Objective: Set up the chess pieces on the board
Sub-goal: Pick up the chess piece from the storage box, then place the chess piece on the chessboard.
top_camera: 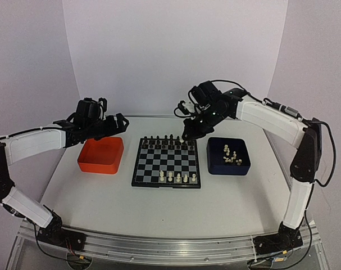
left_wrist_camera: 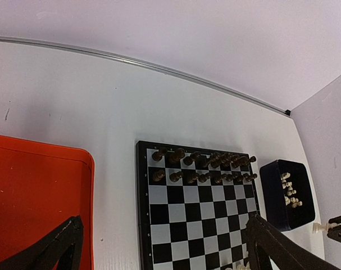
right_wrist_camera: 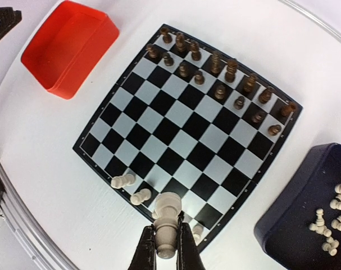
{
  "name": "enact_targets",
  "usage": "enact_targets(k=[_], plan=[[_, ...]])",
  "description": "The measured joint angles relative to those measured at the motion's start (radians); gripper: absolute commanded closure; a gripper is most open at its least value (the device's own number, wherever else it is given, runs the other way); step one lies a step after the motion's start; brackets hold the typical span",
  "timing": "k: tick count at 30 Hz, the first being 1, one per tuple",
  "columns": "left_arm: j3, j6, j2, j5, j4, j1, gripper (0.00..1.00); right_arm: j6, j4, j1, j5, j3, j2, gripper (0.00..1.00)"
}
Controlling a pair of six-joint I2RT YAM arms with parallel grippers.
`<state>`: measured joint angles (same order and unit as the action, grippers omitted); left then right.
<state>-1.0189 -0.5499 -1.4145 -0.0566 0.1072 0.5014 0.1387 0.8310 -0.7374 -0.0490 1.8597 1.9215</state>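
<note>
The board (top_camera: 159,160) lies mid-table, with black figures (top_camera: 166,140) filling its two far rows. Several cream chess pieces (top_camera: 178,178) stand in its near row; they also show in the right wrist view (right_wrist_camera: 141,196). More cream pieces (top_camera: 232,156) lie in the dark blue tray (top_camera: 244,169). My right gripper (right_wrist_camera: 166,226) is shut on one cream piece (right_wrist_camera: 169,211) and holds it high above the board (right_wrist_camera: 176,124); in the top view this gripper (top_camera: 191,132) hangs over the board's far right corner. My left gripper (left_wrist_camera: 162,247) is wide open and empty, above the orange tray (top_camera: 101,154).
The orange tray (left_wrist_camera: 35,191) stands left of the board and looks empty. The dark blue tray (right_wrist_camera: 288,225) stands right of the board. White walls rise behind and beside the table. A metal rail runs along the near edge.
</note>
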Motion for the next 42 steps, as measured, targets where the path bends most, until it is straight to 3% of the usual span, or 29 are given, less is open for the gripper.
enact_targets(k=[9,23,42], plan=[[0.023,-0.002,0.048,-0.009,0.025,-0.009,0.00,0.017,0.033,-0.046,-0.067,0.107,0.145,1.00],[0.063,-0.060,0.061,-0.024,0.067,-0.080,0.00,-0.043,0.155,-0.216,-0.029,0.401,0.411,1.00],[0.097,-0.079,0.108,-0.024,0.076,-0.080,0.00,-0.180,0.253,-0.272,0.057,0.510,0.545,1.00]])
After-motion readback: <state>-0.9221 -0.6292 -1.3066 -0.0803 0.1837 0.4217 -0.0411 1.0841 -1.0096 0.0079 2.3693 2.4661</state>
